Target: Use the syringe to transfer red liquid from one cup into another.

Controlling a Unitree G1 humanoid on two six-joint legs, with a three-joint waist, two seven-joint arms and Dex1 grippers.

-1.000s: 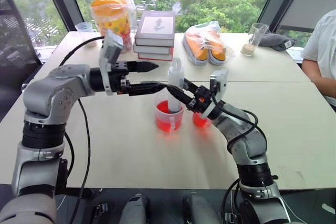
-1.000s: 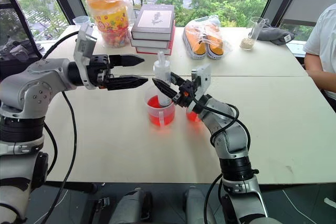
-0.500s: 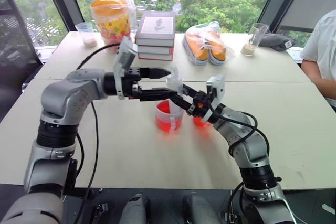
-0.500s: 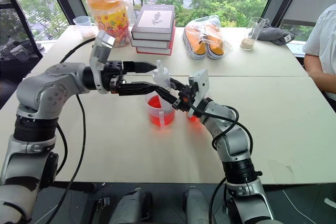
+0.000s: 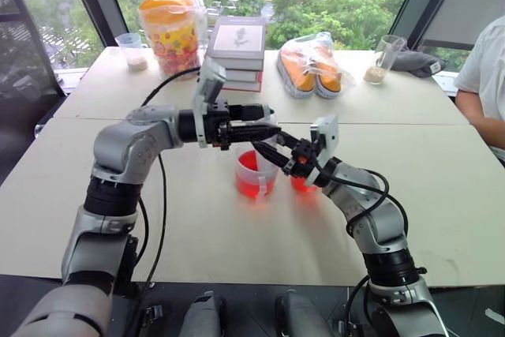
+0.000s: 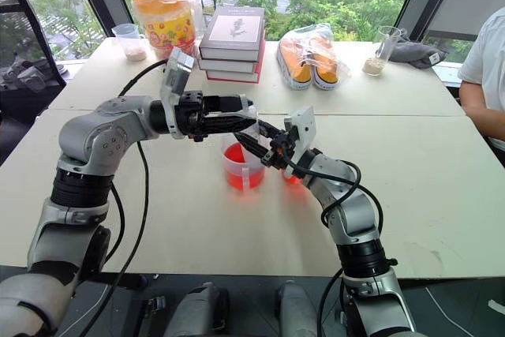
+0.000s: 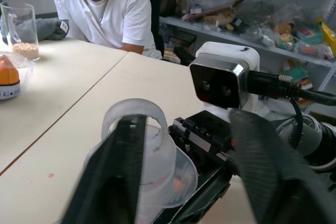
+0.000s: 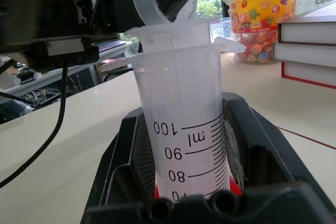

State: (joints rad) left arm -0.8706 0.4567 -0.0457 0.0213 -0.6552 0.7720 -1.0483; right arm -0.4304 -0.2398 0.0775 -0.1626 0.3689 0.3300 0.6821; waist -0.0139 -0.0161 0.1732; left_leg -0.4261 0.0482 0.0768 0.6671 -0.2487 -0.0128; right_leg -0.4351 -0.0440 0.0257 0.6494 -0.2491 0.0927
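Currently the syringe (image 8: 181, 114) stands upright in the near cup (image 6: 241, 168) of red liquid (image 6: 239, 177) at the table's (image 6: 442, 187) middle; its barrel is clamped between the right gripper's (image 6: 254, 140) two fingers, which reach in from the right; the right wrist view shows the printed scale and the flange above the fingers (image 8: 131, 161), with red visible low behind the barrel.

The left gripper (image 5: 264, 118) points level across the table from the left, its fingers set either side of the plunger ring (image 7: 134, 124) at the syringe's top; in the left wrist view one finger (image 7: 118, 177) lies against the ring and the other stands apart from it, so the jaws are partly open and not clamped on the ring.

A second cup (image 5: 304, 183) with red liquid stands just beside the first, under the right forearm.

At the far edge: a candy jar (image 5: 167, 25); a stack of books (image 5: 235, 53); a pair of orange shoes in a bag (image 5: 314, 61); a small cup (image 5: 130, 49) of beige powder at the far left; a clear glass (image 5: 380, 59) of beige powder at the far right; grey cloth (image 5: 414, 61) beside it.

A person in a white shirt (image 5: 483, 76) sits at the table's right side.
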